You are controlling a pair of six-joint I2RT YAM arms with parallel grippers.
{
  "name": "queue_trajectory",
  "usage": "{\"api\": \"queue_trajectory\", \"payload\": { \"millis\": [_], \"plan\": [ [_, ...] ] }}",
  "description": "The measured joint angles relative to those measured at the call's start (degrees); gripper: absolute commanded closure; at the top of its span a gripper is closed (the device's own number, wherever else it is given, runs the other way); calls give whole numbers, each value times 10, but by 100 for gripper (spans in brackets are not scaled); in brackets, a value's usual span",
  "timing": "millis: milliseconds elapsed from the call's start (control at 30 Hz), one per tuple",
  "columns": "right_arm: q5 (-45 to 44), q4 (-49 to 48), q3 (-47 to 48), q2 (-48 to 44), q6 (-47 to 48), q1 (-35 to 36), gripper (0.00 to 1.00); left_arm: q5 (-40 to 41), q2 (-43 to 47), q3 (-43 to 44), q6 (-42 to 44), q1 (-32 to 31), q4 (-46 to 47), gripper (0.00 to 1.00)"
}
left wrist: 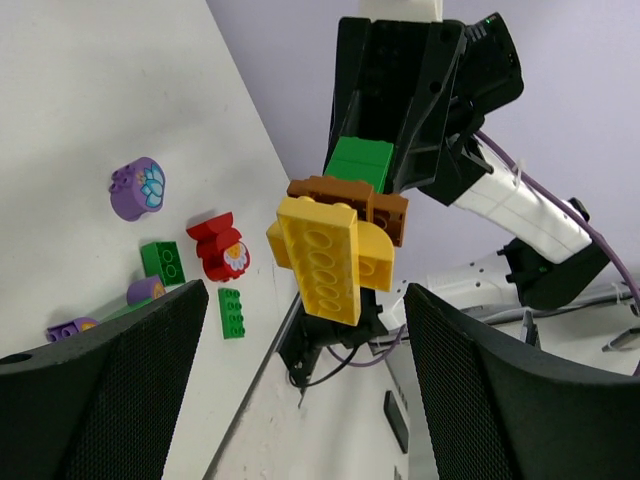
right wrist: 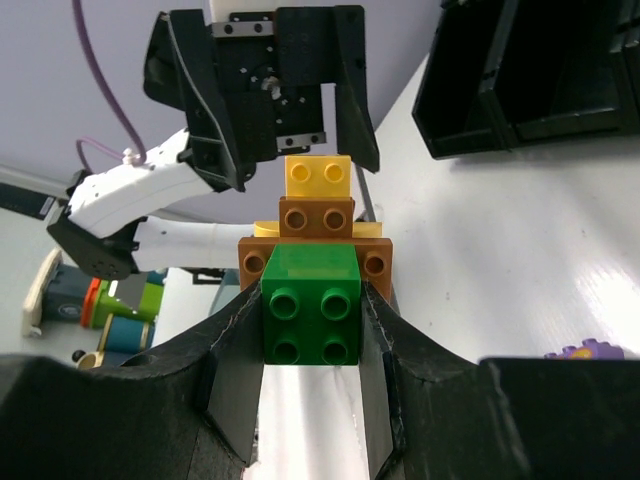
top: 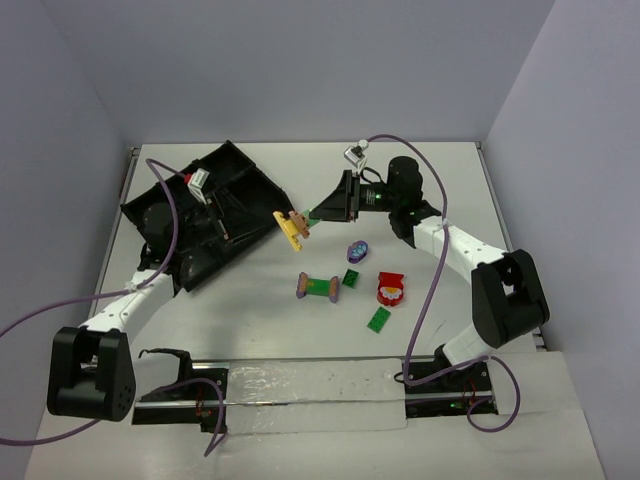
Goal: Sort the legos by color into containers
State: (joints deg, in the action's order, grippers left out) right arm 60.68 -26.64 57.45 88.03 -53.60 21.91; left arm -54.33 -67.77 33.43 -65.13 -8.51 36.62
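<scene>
Nearest my bases, five bricks lie loose on the table [top: 250,320]: a flat green plate [top: 379,319], a red-and-white brick [top: 391,289], a green bar [top: 320,287] with purple ends, a small green square [top: 351,277] and, a little beyond, a purple piece [top: 357,250] with a flower face. All are well apart from the tray, none sorted yet. Past them I hold a mixed stack in the air. My right gripper [right wrist: 310,335] is clamped on the green brick [right wrist: 311,300] at the stack's base, jaws flat on its two sides, so the brown brick [right wrist: 316,215] and the yellow brick [left wrist: 322,262] stick out free towards my other arm. I judge that is the point of the pose — three colours cannot share one compartment, so one arm anchors while the other pulls. My left gripper [left wrist: 305,290] faces the stack with its jaws spread wide, gripping nothing; the yellow brick sits in line with the gap, though I cannot tell whether the tips reach past it. Farthest, at the left, is the black tray [top: 250,180], its corner just beside the stack — handy for a drop. What its compartments hold I cannot make out. I can read no brand, label or writing anywhere, not even on the studs.
</scene>
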Motion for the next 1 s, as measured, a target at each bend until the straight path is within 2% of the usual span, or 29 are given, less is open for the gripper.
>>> {"api": "queue_trajectory", "payload": {
  "millis": [433, 1000],
  "plan": [
    [7, -71, -5, 13, -58, 0, 100, -25, -8, 6, 48, -15, -14, 11],
    [11, -73, -6, 15, -62, 0, 100, -6, -43, 46, -5, -34, 38, 22]
  ]
}}
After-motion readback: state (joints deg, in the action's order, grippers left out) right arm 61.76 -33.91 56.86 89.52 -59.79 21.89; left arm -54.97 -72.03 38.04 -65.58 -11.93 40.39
